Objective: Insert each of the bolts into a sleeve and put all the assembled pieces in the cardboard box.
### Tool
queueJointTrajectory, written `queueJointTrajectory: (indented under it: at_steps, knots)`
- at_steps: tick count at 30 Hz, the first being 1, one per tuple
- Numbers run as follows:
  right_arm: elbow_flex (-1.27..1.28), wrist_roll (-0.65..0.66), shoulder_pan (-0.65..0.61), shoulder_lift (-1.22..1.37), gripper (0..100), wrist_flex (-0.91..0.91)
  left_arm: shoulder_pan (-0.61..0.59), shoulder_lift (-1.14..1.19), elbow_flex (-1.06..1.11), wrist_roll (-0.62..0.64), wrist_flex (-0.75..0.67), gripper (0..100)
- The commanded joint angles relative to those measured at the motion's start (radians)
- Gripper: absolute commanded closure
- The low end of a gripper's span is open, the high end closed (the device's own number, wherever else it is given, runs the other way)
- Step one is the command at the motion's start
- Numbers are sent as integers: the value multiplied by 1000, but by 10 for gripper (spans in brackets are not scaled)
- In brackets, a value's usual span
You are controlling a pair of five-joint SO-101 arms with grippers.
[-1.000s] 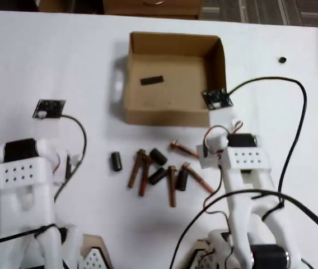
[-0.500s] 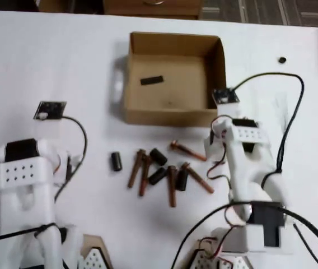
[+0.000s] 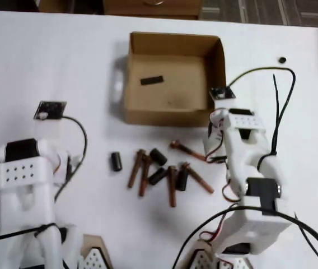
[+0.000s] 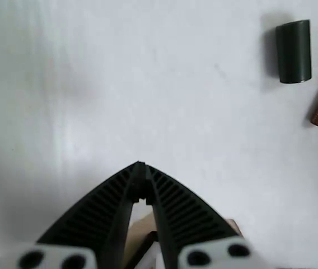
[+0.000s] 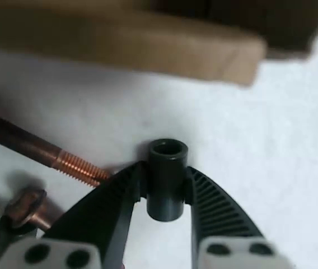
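Right gripper point(image 5: 165, 180) has edged forward; it clamps a black sleeve point(image 5: 167, 193).

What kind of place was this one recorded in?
Probably a lab or workshop bench set up for robot trials: two white arms side by side at a white table, loose bolts and sleeves laid out near a cardboard box, and bare cables trailing across the top.
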Motion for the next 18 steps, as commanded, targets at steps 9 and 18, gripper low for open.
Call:
queueJointTrajectory:
  at_steps: [9,18]
  knots:
    - [-64,-5,30,39,978,44,434,3,-13,212,-35,977]
    - [-60,-5,157,-240,978,147,715,49,-163,350,-51,977]
